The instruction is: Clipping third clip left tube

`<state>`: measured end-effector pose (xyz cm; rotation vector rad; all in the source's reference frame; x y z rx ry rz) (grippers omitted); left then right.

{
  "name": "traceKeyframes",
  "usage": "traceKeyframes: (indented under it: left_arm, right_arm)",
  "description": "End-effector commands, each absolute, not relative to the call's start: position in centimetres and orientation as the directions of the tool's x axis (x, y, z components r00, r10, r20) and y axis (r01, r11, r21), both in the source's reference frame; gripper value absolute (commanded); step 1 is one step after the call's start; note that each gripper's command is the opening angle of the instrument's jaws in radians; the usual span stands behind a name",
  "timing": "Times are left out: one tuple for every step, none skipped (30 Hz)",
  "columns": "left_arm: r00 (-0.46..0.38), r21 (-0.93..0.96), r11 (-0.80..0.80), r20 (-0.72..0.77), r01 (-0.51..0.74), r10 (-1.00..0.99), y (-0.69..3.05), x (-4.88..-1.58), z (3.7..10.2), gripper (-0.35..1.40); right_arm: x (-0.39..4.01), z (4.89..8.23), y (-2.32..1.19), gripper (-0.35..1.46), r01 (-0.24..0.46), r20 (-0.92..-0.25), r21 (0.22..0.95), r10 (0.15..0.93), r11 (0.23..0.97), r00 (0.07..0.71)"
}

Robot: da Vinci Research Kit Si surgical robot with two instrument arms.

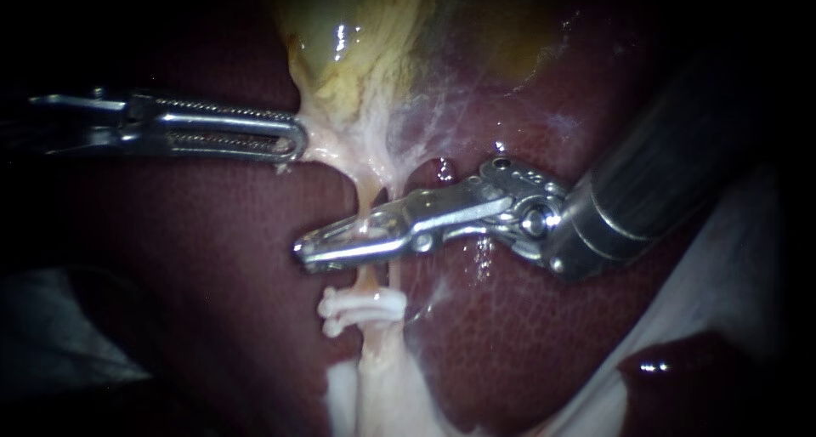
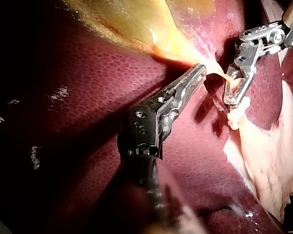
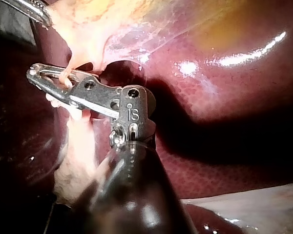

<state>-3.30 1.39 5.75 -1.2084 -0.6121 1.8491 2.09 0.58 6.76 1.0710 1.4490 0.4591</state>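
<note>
At far left, left instrument (image 1: pixel 293 139) jaws gripped gallbladder (image 1: pixel 340 54) neck. At centre, left tube (image 1: pixel 367 201) was pinched between right instrument (image 1: pixel 310 252) jaws, over liver (image 1: pixel 510 335). White clips (image 1: pixel 361 309) sat on tube just below jaws.

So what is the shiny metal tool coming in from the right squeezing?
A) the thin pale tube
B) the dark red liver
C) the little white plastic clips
A: the right instrument is closed across the thin pale tube. The little white plastic clips sit further along that tube, clear of the instrument, and the dark red liver only lies behind it.
</note>
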Motion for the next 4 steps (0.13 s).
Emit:
traceKeyframes:
  left_arm:
    - [-0.199, -0.754, -0.542, -0.506, -0.372, 0.84, 1.39, -3.3, 5.75, -0.35]
    - [-0.199, -0.754, -0.542, -0.506, -0.372, 0.84, 1.39, -3.3, 5.75, -0.35]
    - [-0.199, -0.754, -0.542, -0.506, -0.372, 0.84, 1.39, -3.3, 5.75, -0.35]
    - [-0.199, -0.754, -0.542, -0.506, -0.372, 0.84, 1.39, -3.31, 5.75, -0.35]
  right_arm:
    - [2.08, 6.76, 0.58, -0.35, 0.339, -0.565, 0.799, 0.813, 0.496, 0.141]
    - [2.08, 6.76, 0.58, -0.35, 0.339, -0.565, 0.799, 0.813, 0.496, 0.141]
    - [2.08, 6.76, 0.58, -0.35, 0.339, -0.565, 0.799, 0.813, 0.496, 0.141]
    - [2.08, 6.76, 0.58, -0.35, 0.339, -0.565, 0.799, 0.813, 0.496, 0.141]
